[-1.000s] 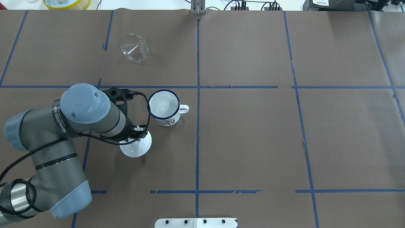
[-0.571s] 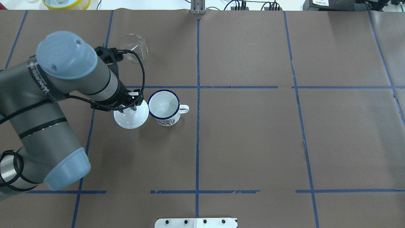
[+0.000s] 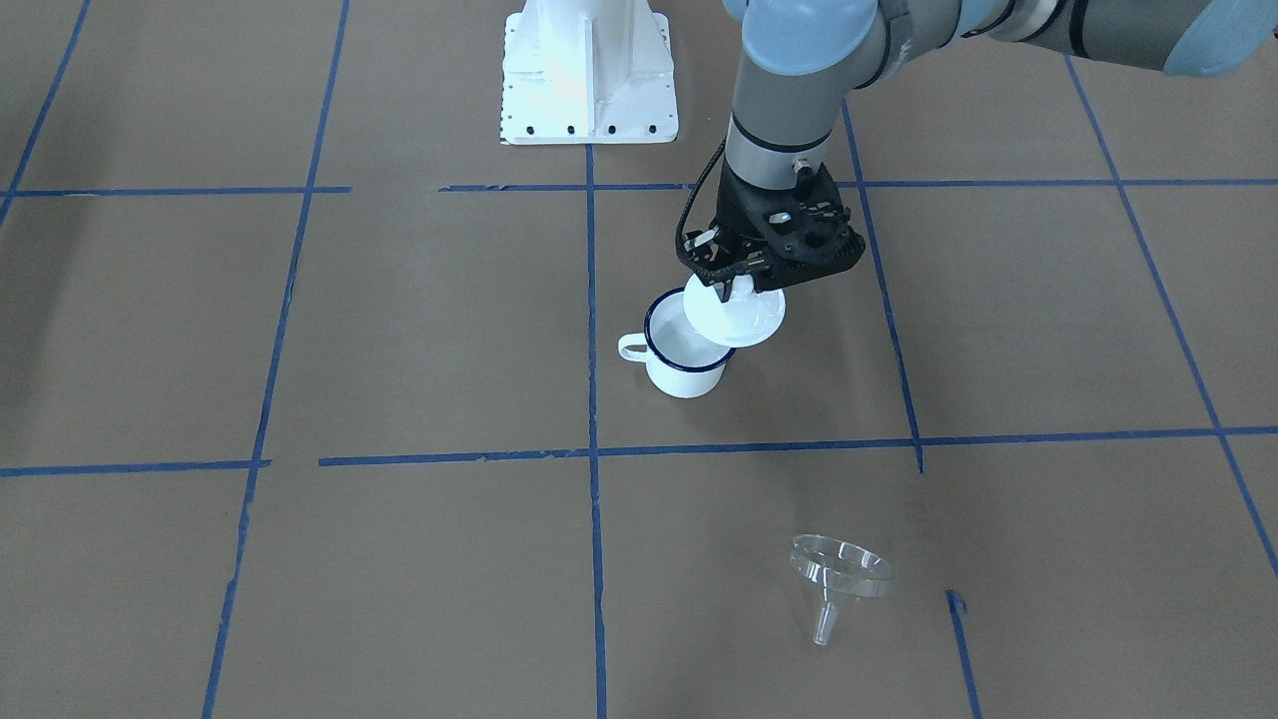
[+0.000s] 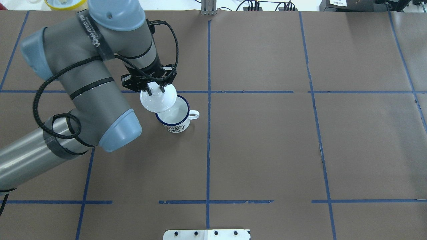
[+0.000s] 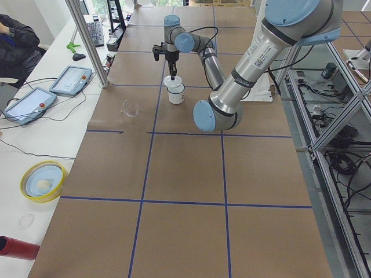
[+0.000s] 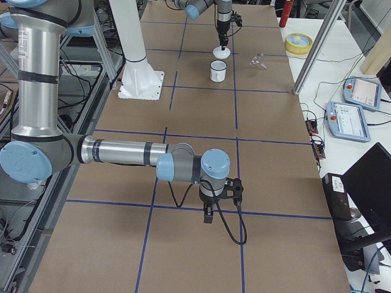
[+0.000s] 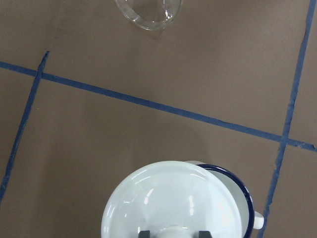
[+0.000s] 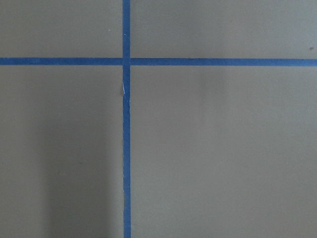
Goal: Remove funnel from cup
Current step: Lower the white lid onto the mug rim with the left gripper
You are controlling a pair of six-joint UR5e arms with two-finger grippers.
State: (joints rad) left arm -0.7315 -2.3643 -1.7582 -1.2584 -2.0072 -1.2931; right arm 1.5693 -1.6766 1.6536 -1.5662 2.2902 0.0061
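With the left hand [image 4: 155,88], pinched the knob of a white lid [image 4: 159,100], one finger pressed in from each side. Held the lid level, dome up, just over the cup [image 4: 176,124]. Covered only part of the rim, on the side away from the handle. Seemed clear of the rim in the side views, though could not be sure of a gap.

Showed nothing inside the cup but bare white enamel: no funnel there. Found the funnel [image 3: 839,567] on the desk [image 4: 267,150], well apart from the cup and farther from the robot. Lay tipped over, resting on rim and spout, and untouched by either hand.

Judged the removal itself already done, with nothing more owed to the funnel as far as could be seen. Took the lid for a separate matter, probably meant for the cup's mouth and needing a short shift toward the handle to sit centred.

Reached out from the robot's left, forearm angled across the desk, wrist turned straight down, fingers vertical above the cup's edge.

Hung the right hand [image 6: 208,215] low over crossed blue tape [image 8: 126,61], far from everything. Could not tell whether its fingers were spread or pressed together.
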